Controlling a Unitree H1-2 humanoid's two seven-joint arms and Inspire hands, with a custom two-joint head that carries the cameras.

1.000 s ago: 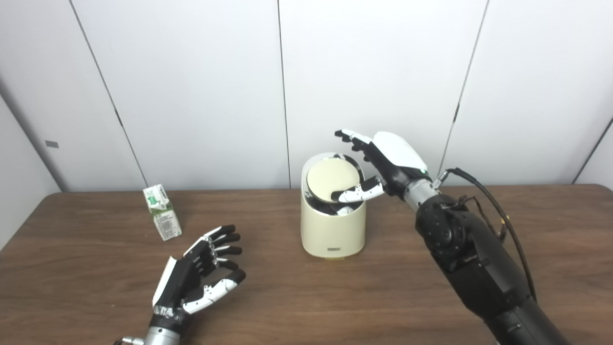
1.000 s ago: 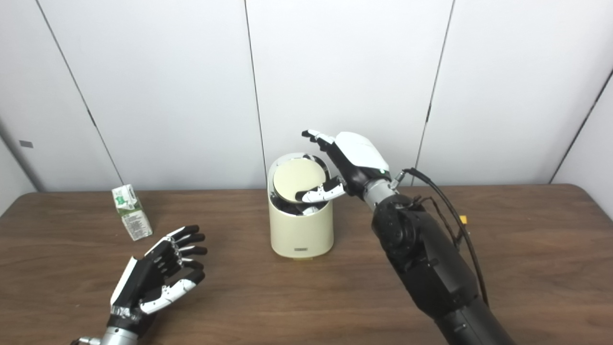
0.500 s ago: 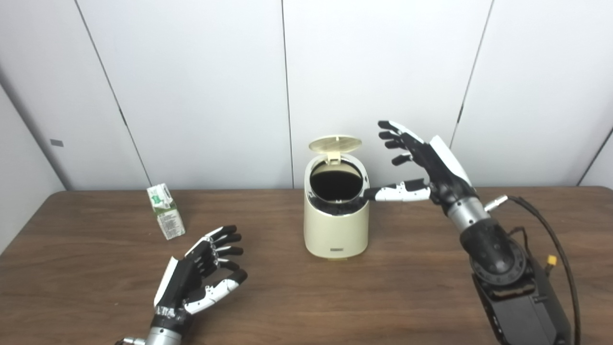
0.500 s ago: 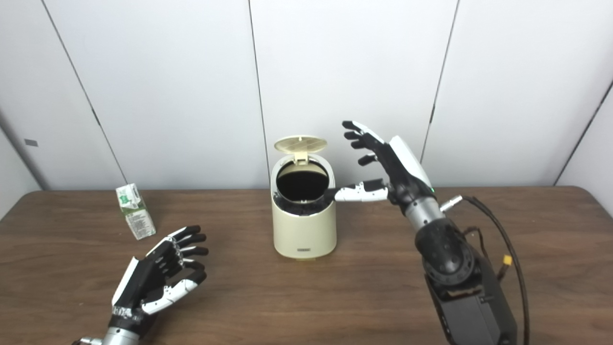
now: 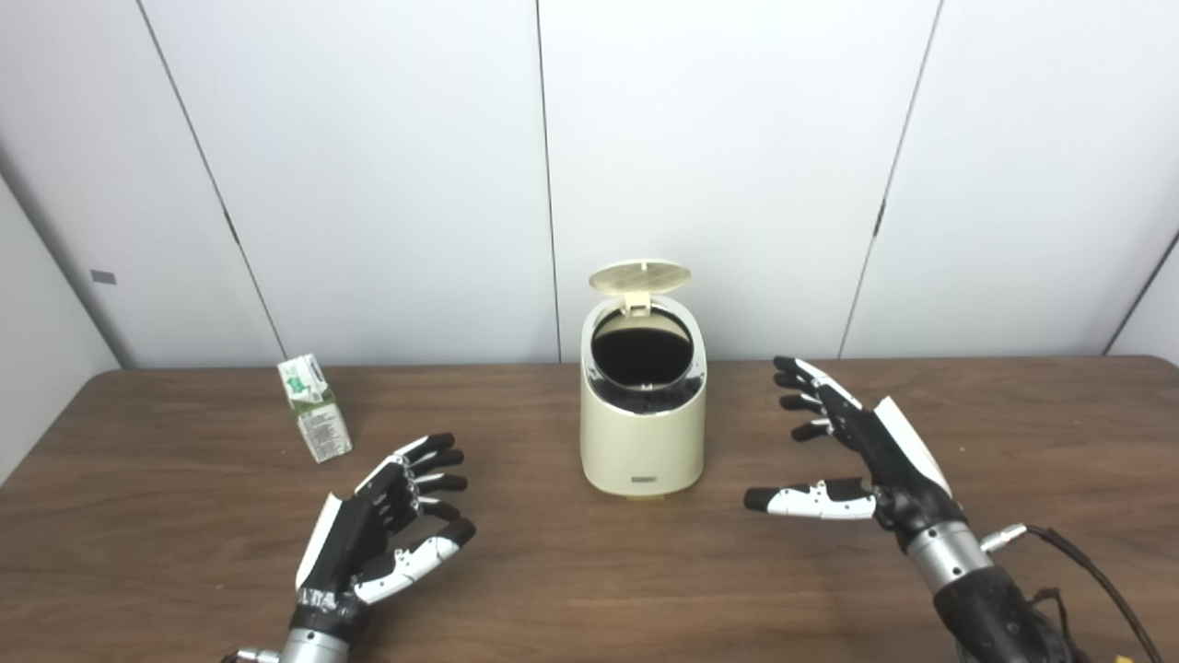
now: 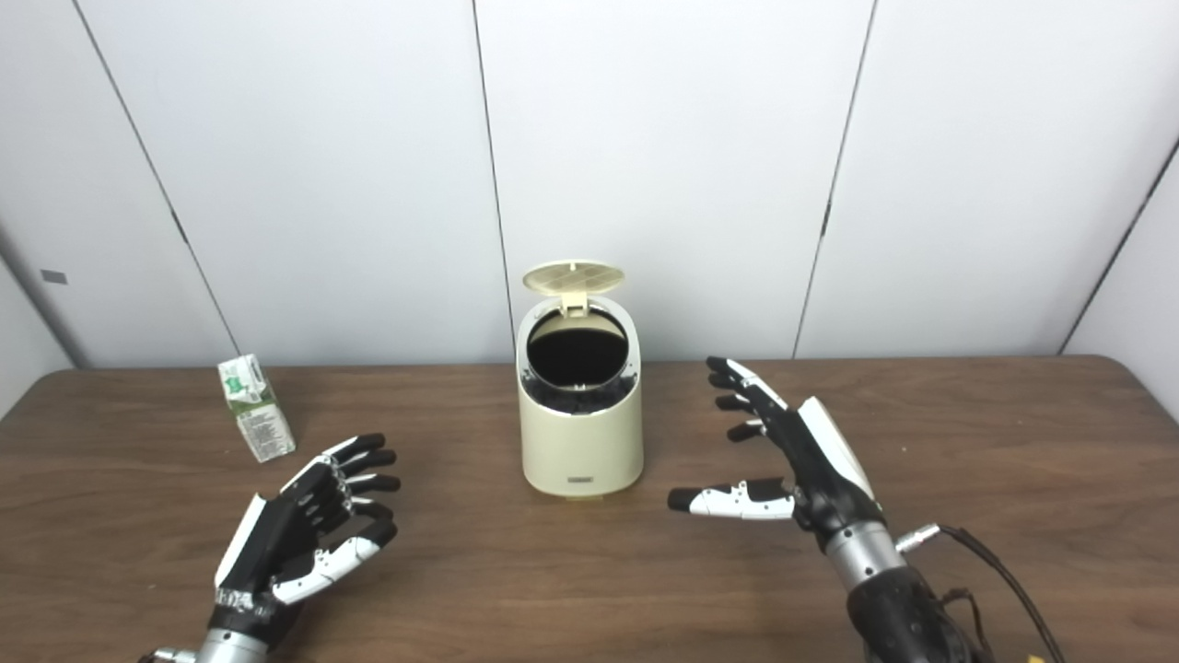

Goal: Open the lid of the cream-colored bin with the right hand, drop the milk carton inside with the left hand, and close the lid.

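Observation:
The cream-colored bin (image 5: 642, 433) stands at the middle of the brown table (image 5: 553, 589). Its round lid (image 5: 640, 276) stands up open at the back, and the inside is dark. The green and white milk carton (image 5: 314, 420) stands upright at the far left, apart from both hands. My left hand (image 5: 382, 529) is open and empty above the table, in front of and to the right of the carton. My right hand (image 5: 866, 460) is open and empty, low to the right of the bin, not touching it.
White wall panels (image 5: 718, 166) rise just behind the table's far edge. A black cable (image 5: 1087, 571) trails from my right wrist at the bottom right.
The bin's lid has gone from shut under my right hand to standing open. My right hand has drawn back and down to the right of the bin. The left hand has not moved.

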